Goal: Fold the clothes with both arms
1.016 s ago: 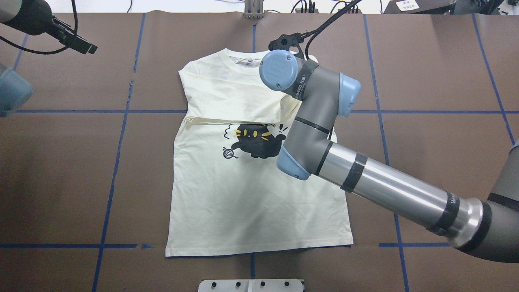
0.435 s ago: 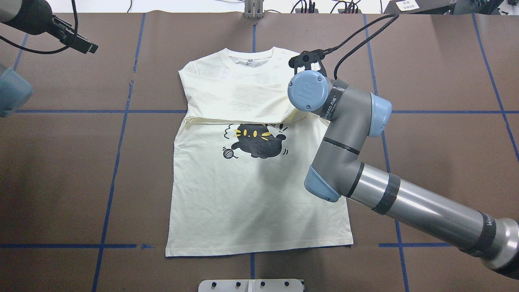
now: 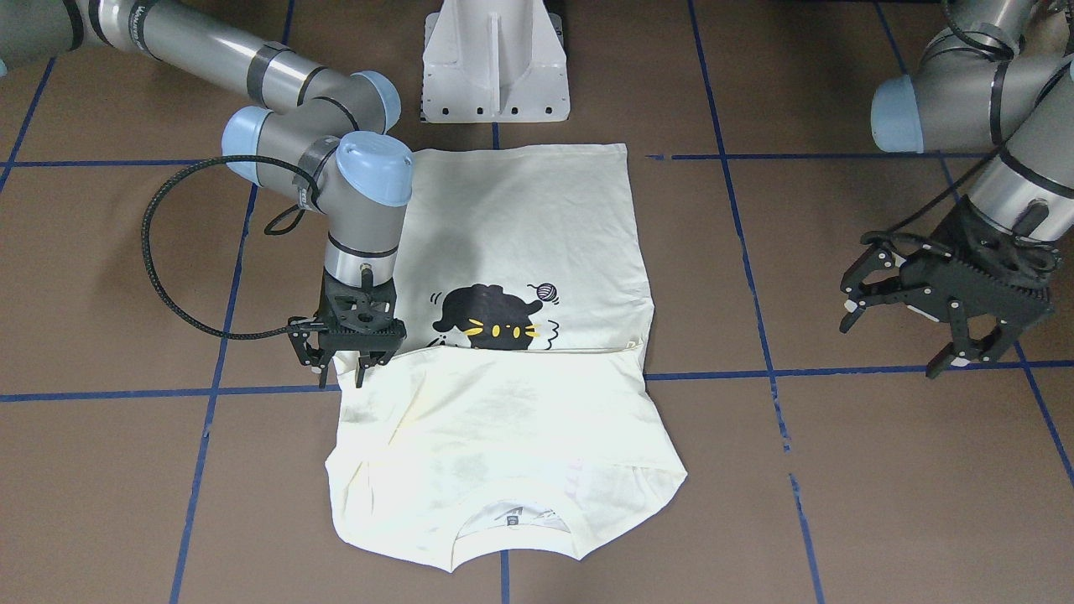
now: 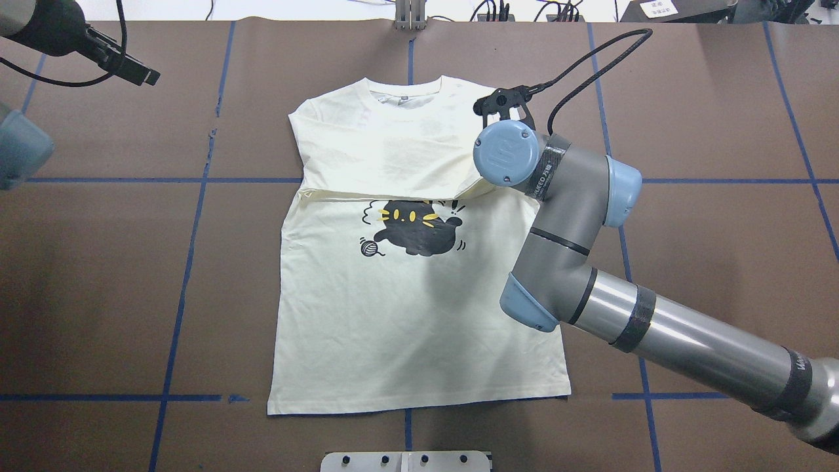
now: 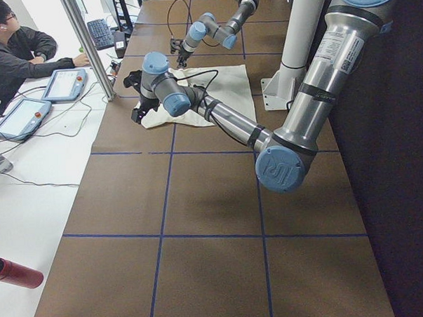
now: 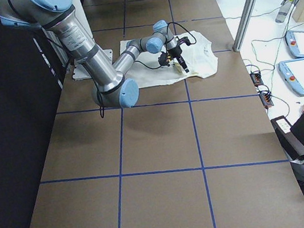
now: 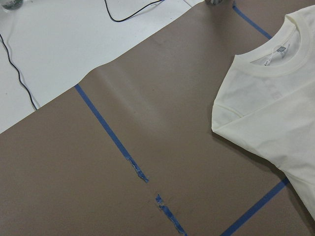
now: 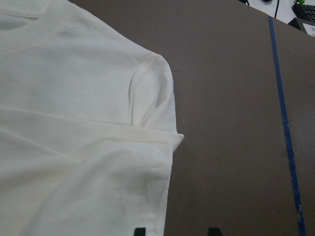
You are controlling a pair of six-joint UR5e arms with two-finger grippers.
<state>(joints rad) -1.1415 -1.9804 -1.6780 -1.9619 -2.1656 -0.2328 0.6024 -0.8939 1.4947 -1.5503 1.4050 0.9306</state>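
The cream T-shirt [image 4: 406,314] lies flat on the table, collar at the far side, black cat print [image 4: 413,229] face up. A plain cream sleeve is folded across its chest [image 3: 503,403]. My right gripper [image 3: 340,376] hangs open just above the shirt's right shoulder edge, holding nothing. In the right wrist view its fingertips [image 8: 140,230] straddle the cloth edge [image 8: 162,162], one over cloth and one over bare table. In the overhead view the wrist hides it. My left gripper [image 3: 940,327] is open and empty, well off to the shirt's left [image 4: 141,73].
Brown table covering [image 4: 688,262] carries a grid of blue tape lines. The white pedestal base [image 3: 495,67] stands at the robot's side of the table. A person sits at a desk with tablets [image 5: 17,47] beyond the far edge.
My right arm has shifted a little from near the shirt's collar toward its right shoulder edge. The folded sleeve's loose end has shifted toward the shirt's right edge. The left arm has barely moved.
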